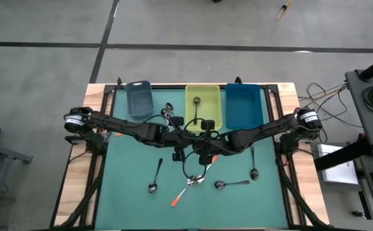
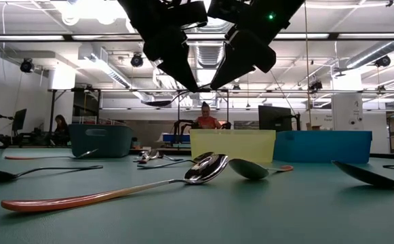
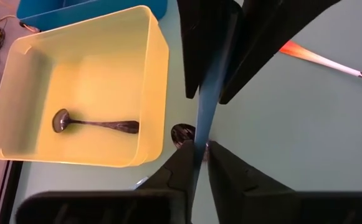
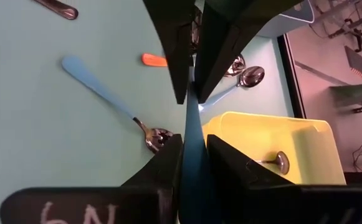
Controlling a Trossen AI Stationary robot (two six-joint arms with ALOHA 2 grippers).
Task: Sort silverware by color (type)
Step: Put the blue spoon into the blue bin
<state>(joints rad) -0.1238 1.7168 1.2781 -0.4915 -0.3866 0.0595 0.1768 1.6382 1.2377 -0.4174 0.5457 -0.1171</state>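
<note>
A pale blue spoon handle point(image 3: 204, 109) hangs in the air over the middle of the green mat, between my two grippers. My left gripper point(image 3: 200, 163) and my right gripper point(image 4: 193, 146) are both shut on it, tip to tip. From above they meet near the yellow bin's front, left gripper point(image 1: 187, 136) and right gripper point(image 1: 207, 138). The held spoon's bowl shows in the low view, just left of the gripper tips. Other spoons lie flat on the mat: an orange-handled one point(image 2: 102, 196), a blue one point(image 4: 103, 92) and dark ones point(image 1: 155, 174). My left gripper pinches the blue handle point(image 3: 199, 149) between its two fingers, which slant down from the table's left side. The handle runs on past them into the other gripper, clear of the mat. My right gripper pinches the same handle point(image 4: 190, 127) between its two fingers, slanting down from the table's right side, just beside the left gripper's fingertips point(image 4: 179, 81). The spoon is lifted clear of the mat.
Three bins stand along the far edge: grey-blue point(image 1: 138, 99), yellow point(image 1: 205, 119) with one dark spoon point(image 3: 96, 123) inside, and blue point(image 1: 242, 106). More spoons lie near the grey-blue bin point(image 1: 168, 114) and on the right point(image 1: 253, 163). The mat's near strip is bare.
</note>
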